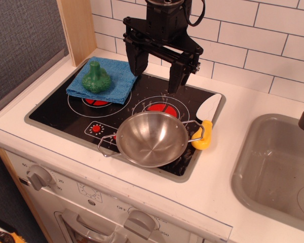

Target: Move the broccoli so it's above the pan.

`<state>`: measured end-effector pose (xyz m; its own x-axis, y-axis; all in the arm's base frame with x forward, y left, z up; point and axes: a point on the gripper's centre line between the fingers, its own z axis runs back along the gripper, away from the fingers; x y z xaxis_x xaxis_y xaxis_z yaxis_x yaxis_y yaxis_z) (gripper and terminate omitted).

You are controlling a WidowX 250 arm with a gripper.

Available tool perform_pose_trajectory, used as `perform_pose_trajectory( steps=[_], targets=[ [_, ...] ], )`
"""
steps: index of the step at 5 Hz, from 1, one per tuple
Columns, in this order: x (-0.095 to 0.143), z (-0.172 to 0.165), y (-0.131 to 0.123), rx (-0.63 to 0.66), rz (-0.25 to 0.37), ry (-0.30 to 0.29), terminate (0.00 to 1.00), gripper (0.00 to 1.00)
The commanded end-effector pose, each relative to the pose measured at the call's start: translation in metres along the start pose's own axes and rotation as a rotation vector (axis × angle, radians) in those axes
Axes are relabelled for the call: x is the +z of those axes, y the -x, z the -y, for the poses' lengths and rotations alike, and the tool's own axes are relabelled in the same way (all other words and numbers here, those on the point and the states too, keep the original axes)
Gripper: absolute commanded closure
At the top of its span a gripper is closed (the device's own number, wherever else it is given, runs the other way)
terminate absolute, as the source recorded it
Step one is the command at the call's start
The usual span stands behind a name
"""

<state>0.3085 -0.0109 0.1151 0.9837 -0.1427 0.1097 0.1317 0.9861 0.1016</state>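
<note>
The green broccoli (96, 78) lies on a blue cloth (104, 79) at the back left of the black stovetop (61, 115). The shiny steel pan (152, 138) with two wire loop handles sits at the stove's front right, empty. My black gripper (155, 75) hangs open above the back middle of the stove, to the right of the broccoli and behind the pan, holding nothing.
A yellow-handled spatula (206, 123) lies at the stove's right edge, next to the pan. A grey sink (278, 169) is on the right. A white tiled wall runs behind, and a wooden post (79, 28) stands at the back left.
</note>
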Motion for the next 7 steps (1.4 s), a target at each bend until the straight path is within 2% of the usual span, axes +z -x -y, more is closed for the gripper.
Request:
perform_pose_trajectory(
  steps=[1, 3, 4, 6, 7],
  targets=[
    [0.000, 0.000, 0.000, 0.000, 0.000, 0.000, 0.00, 0.00],
    [-0.004, -0.102, -0.004, 0.165, 0.008, -0.034, 0.00, 0.00],
    [-0.015, -0.137, -0.004, 0.222, -0.007, -0.059, 0.00, 0.00],
    [-0.062, -0.157, -0.016, 0.252, -0.088, -0.031, 0.00, 0.00],
    [-0.076, -0.158, -0.015, 0.256, -0.118, -0.027, 0.00, 0.00]
  ],
)
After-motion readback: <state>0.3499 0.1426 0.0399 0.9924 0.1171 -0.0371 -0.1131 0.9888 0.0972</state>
